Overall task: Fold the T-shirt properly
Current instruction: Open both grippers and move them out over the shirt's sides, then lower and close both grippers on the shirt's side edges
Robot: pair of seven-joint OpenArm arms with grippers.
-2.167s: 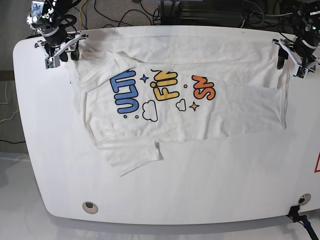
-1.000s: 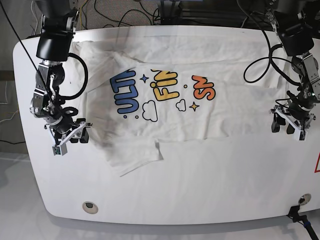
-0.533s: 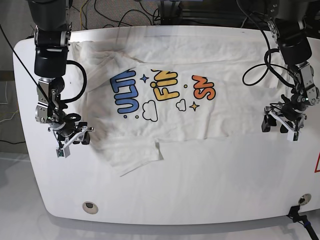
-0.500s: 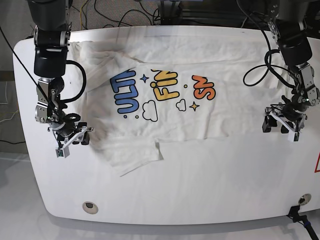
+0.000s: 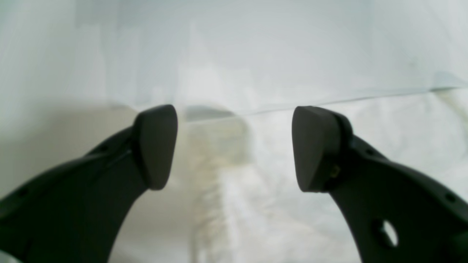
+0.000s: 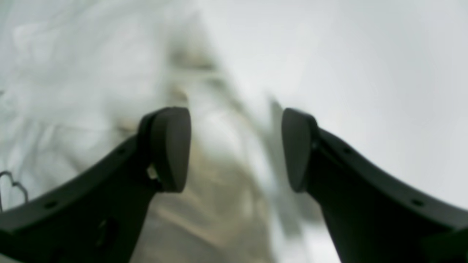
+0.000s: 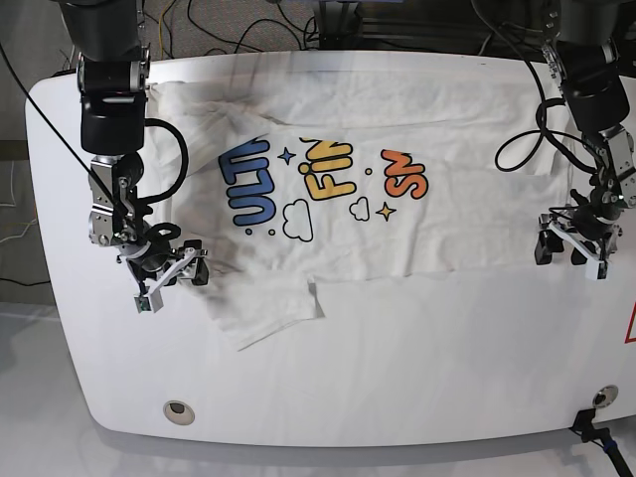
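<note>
Base view, T-shirt: the white T-shirt (image 7: 437, 224) lies across the upper part of the white table (image 7: 397, 368), its top part folded down over the print; blue, yellow and orange letters, stars and clouds show below that fold.
Base view, sleeve: one sleeve (image 7: 263, 313) sticks out from the lower edge, toward the view's bottom left.
Base view, right gripper: the right gripper (image 7: 186, 276) is at the shirt's lower corner on the view's left.
Base view, left gripper: the left gripper (image 7: 561, 253) is at the lower corner on the view's right.
Left wrist view, gripper: its fingers stand wide apart, gripping nothing; a corner and edge of the shirt show between and beyond them.
Right wrist view, gripper: these fingers are wide apart too, with creased cloth between them but not pinched. Whether either gripper touches the cloth, I cannot tell.
</note>
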